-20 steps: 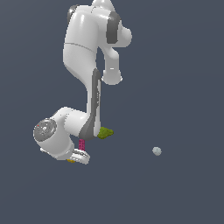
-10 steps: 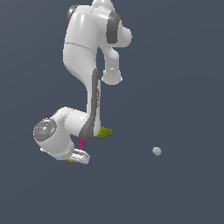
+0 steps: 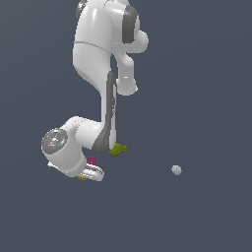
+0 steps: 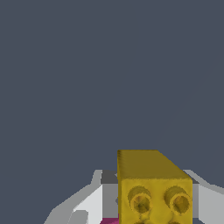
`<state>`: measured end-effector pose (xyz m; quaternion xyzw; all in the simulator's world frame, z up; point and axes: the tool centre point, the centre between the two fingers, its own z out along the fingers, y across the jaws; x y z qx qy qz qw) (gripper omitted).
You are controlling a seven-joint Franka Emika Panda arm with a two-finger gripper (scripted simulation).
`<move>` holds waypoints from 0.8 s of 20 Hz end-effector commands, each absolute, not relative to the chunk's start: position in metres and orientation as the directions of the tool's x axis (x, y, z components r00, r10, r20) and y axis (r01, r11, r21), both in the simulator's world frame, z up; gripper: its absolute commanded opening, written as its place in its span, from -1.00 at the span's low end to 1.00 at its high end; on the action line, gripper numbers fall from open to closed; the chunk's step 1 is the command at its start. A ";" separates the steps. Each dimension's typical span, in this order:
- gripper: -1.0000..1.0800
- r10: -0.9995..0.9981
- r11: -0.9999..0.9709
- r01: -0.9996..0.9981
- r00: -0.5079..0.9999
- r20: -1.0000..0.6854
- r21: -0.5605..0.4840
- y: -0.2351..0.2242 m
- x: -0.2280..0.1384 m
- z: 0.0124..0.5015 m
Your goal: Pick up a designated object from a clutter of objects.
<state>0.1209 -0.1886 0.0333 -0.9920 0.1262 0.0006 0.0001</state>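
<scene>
The arm has shifted slightly since the earlier exterior frames; the ball sits where it did a second ago.

Exterior view: the white arm is folded low, its wrist and gripper (image 3: 87, 173) down at the floor on the view's left. A sliver of the yellow block (image 3: 81, 177) shows just under the white hand, touching or nearly touching it. The magenta brick (image 3: 92, 160) peeks out just above the hand, mostly hidden by the wrist. The olive-green blob (image 3: 118, 149) lies just to the right of the forearm link, close to the brick. The pale grey ball (image 3: 176, 170) sits well apart, off to the view's right.

Wrist view: the yellow block (image 4: 154, 188) fills the near lower part of the frame, two round studs facing the camera. Grey-white fingers (image 4: 89, 201) flank it on both sides, and a strip of magenta (image 4: 111, 221) shows beside its base. Contact between pads and block is not resolvable; cannot tell whether the claw is pinching the block or merely straddling it.
</scene>
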 end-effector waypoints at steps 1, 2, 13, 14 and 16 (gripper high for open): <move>-1.00 -0.250 -0.968 -0.250 0.968 0.000 0.000 -0.182 0.117 0.040; -1.00 -0.250 -0.968 -0.250 0.968 0.000 0.000 -0.178 0.115 0.043; -1.00 -0.249 -0.968 -0.249 0.968 0.000 -0.001 -0.121 0.076 0.097; -1.00 -0.249 -0.968 -0.249 0.968 0.000 -0.001 -0.114 0.072 0.104; -1.00 -0.249 -0.968 -0.249 0.968 0.000 -0.001 -0.101 0.063 0.116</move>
